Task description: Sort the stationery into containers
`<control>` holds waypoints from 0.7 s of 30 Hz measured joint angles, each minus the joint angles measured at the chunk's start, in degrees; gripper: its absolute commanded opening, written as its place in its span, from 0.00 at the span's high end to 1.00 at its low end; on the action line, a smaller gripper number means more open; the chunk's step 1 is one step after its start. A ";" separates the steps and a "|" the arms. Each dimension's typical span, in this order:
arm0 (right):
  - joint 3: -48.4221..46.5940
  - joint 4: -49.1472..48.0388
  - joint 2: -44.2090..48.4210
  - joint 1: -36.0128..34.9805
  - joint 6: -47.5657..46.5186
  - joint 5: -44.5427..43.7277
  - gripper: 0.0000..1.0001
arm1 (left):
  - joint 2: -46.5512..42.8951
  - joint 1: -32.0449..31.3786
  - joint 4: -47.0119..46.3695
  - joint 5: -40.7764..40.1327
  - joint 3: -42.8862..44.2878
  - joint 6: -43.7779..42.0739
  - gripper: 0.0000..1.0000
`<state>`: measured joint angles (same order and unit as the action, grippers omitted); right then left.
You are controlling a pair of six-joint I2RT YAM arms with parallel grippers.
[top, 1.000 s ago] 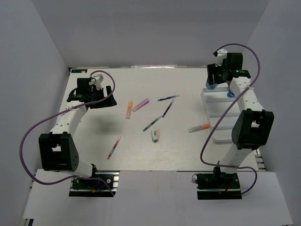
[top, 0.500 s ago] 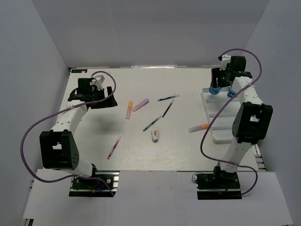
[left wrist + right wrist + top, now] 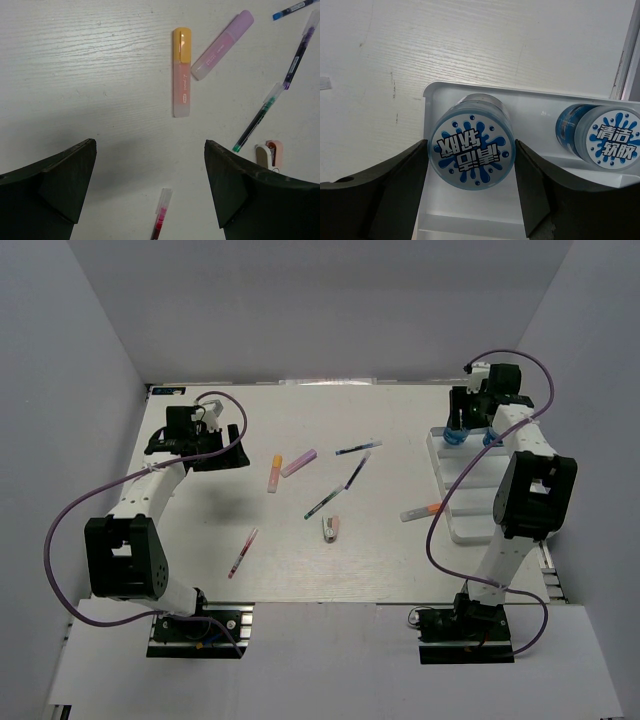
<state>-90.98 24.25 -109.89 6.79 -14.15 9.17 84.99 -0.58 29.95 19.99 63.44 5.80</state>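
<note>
My right gripper [image 3: 456, 428] is shut on a round tub with a blue splash label [image 3: 471, 151], held over the far end of the white divided tray [image 3: 466, 526]. A second such tub [image 3: 610, 142] stands beside it in the tray. My left gripper [image 3: 220, 450] is open and empty above the table's left side. Ahead of it lie a yellow-orange highlighter [image 3: 181, 71], a pink-purple highlighter [image 3: 223, 44], a green pen [image 3: 257, 119], a purple pen [image 3: 298, 50], a blue pen [image 3: 294, 8], a red pen [image 3: 160, 221] and a pink-white stapler.
An orange highlighter [image 3: 422, 511] lies against the tray's left wall. The tray's white wall [image 3: 427, 125] shows just left of the held tub. Grey walls close the table on three sides.
My right gripper has come down and nearer with the tub, from above the tray's far end to low over it. The left arm has not moved.
</note>
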 measured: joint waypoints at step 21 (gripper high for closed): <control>0.57 -0.87 -4.28 0.94 -0.28 0.44 0.61 | 0.09 -0.02 0.00 0.26 0.02 -0.42 0.02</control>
<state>-90.41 23.38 -114.17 7.73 -14.44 9.61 85.08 -0.60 29.95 20.25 63.46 5.39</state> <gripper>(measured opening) 0.700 0.980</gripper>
